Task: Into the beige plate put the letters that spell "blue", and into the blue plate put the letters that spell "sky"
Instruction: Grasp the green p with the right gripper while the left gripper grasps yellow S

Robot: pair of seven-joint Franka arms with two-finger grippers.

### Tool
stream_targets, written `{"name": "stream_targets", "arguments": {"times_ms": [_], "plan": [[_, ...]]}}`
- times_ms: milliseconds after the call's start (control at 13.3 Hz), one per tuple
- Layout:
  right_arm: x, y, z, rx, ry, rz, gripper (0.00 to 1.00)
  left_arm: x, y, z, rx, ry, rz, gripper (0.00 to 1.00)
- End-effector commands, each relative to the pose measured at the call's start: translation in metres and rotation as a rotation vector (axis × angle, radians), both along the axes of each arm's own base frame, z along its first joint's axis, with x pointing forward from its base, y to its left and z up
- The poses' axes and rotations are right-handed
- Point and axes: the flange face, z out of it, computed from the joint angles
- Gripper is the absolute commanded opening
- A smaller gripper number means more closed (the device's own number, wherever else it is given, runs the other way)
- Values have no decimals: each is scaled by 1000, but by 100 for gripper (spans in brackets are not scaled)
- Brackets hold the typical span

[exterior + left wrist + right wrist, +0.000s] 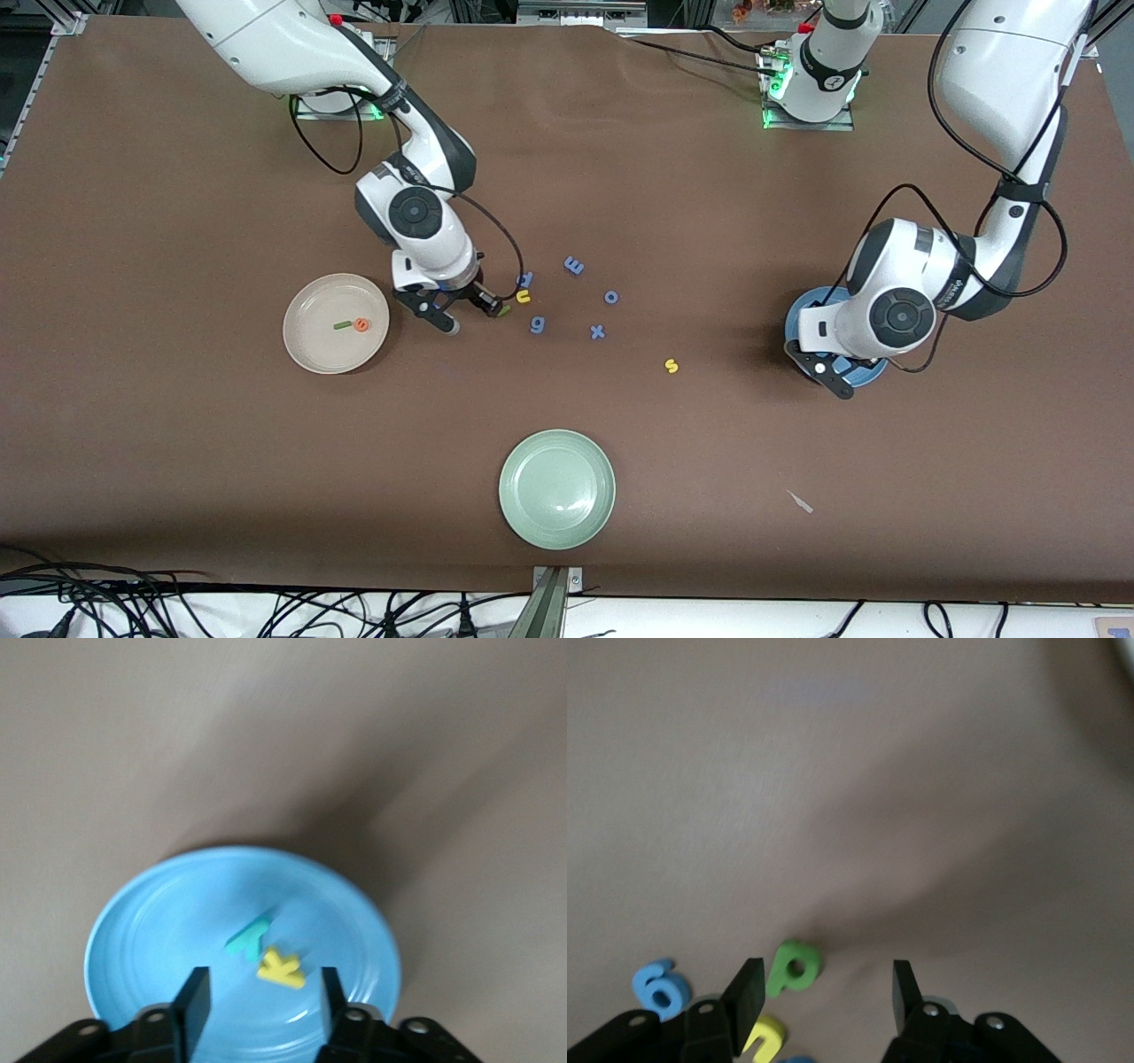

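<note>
Brown covering stretched over the whole counter [177,461], with both arms reaching in from their bases along its farther edge. Three plates came next in size. One was the beige plate [310,350], toward the right arm's end, holding the green l [341,326] and the orange e [361,325] side by side. Another was the blue plate [142,930], toward the left arm's end, mostly hidden under the left arm in the front view; the teal y [249,937] and the yellow k [282,968] lay touching inside it. A pale green plate [523,509] sat nearest the front camera, between the two.

Open and empty, the left claw [262,1005] hung low over the blue plate. The right claw [826,992] stood just beside the beige plate, low over the counter, its fingers spread with nothing between them; the green b [794,967] lay on the counter just off one fingertip.

Loose letters lay mid-counter: the yellow u [524,297] beside the green b, blue ones m [574,265], o [611,297], g [537,325] and x [598,332] scattered nearby, and the yellow s [671,365] apart, nearer the blue plate.
</note>
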Motion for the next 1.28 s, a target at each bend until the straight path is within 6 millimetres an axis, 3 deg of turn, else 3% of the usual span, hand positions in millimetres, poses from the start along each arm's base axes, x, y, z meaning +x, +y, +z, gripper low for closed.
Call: {"name": "stream_targets", "arguments": {"times_ms": [0, 300, 450, 600, 826, 901, 1051, 1201], "plan": [[-6, 19, -19, -6, -26, -35, 67, 4, -38, 35, -8, -63, 0, 100], [-12, 22, -30, -38, -62, -22, 66, 9, -98, 45, -15, -135, 172, 100], [-11, 22, -32, -39, -60, -23, 65, 20, -131, 38, -63, -135, 222, 100], [-11, 22, -33, -29, -63, -24, 65, 31, -144, 38, -111, -133, 312, 100], [0, 25, -21, -13, -85, -34, 65, 27, -158, 37, -95, -137, 520, 100], [0, 25, -21, -13, -85, -34, 65, 25, -162, 38, -78, -146, 637, 100], [-1, 25, -23, -15, -84, -33, 64, 14, -189, 35, -18, -176, 939, 100], [-2, 25, -28, -17, -78, -30, 62, 9, -198, 17, 28, -171, 1127, 100]]}}
